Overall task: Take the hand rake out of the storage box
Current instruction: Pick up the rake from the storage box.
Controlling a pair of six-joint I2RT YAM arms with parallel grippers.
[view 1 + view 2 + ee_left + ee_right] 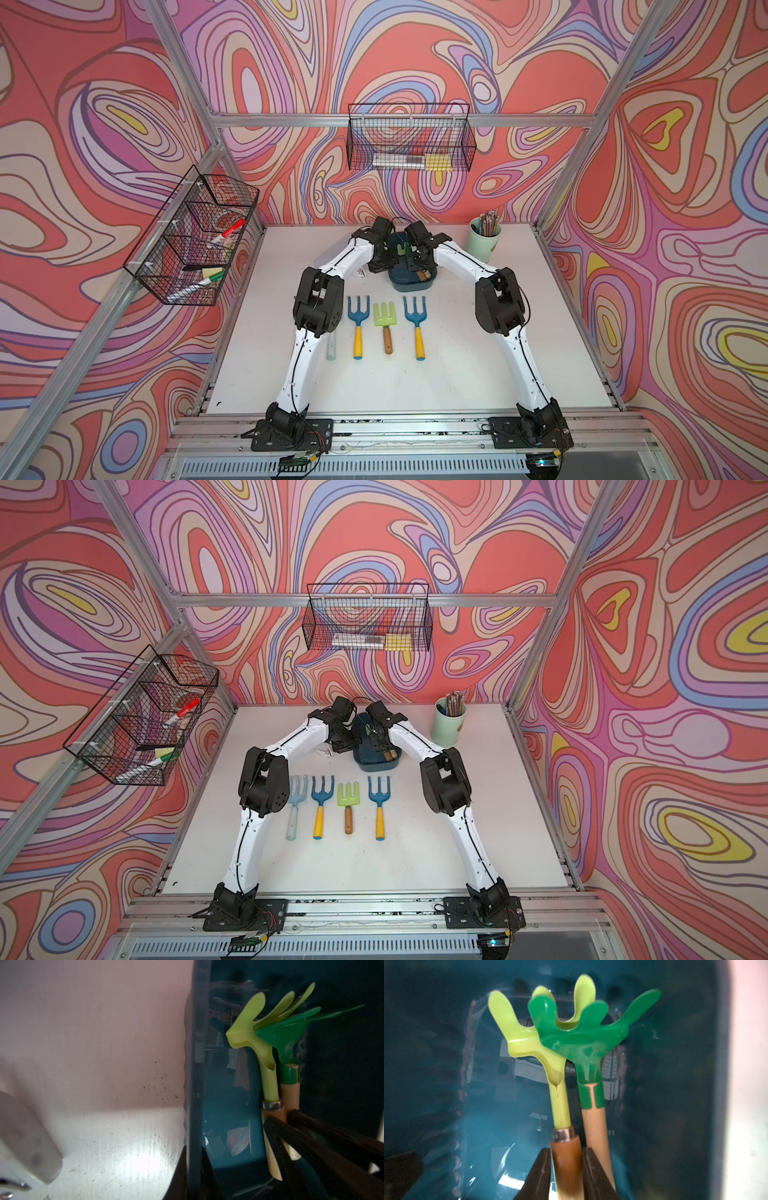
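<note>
The storage box (413, 283) (376, 764) is a dark teal tub at the back middle of the table. Two rakes lie in it side by side. One is a lime-green hand rake (525, 1039) (247, 1030) with a brown wooden handle (566, 1159). The other is a dark green rake (583, 1039) with a pale handle. My right gripper (566, 1169) (417, 262) is inside the box, its fingers part open on both sides of the brown handle. My left gripper (194, 1169) (380, 264) is shut on the box's side wall (194, 1084), one finger inside and one outside.
Several hand rakes lie in a row on the table in front of the box: blue (358, 324), lime (385, 324), blue (415, 324), pale blue (296, 804). A mint cup of pencils (482, 241) stands at the back right. A pale case (328, 257) lies behind the left arm.
</note>
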